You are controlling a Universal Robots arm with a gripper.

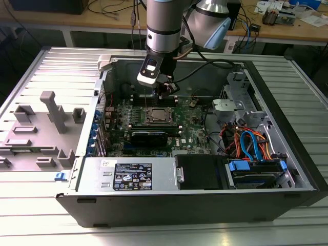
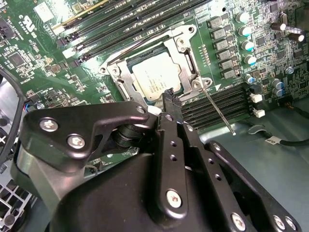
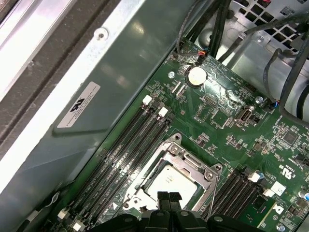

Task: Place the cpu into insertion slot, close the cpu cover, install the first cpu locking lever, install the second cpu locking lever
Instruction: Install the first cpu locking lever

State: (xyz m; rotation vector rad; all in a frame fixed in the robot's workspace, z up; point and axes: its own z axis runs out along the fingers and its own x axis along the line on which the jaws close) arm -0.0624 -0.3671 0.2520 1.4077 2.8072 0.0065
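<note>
The cpu [image 2: 157, 79] sits in the insertion slot [image 2: 145, 54], the cpu cover [image 2: 186, 39] lowered over it. One thin locking lever [image 2: 217, 110] juts free. The gripper [image 2: 170, 96], fingers pressed together and empty, hovers at the cover's edge; a sideways slip could gouge the green board [image 2: 43, 53].

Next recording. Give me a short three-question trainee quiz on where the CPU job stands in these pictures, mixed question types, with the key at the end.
1. True or false: the cpu cover lies down around the cpu.
2. Which is the gripper nearest to? A) the round coin battery, B) the cpu cover's edge, C) the blue cables.
3. In the second wrist view, what does the thin metal lever stretch across from the socket's corner?

Key: 1 true. 2 B. 3 the long black memory slots.
</note>
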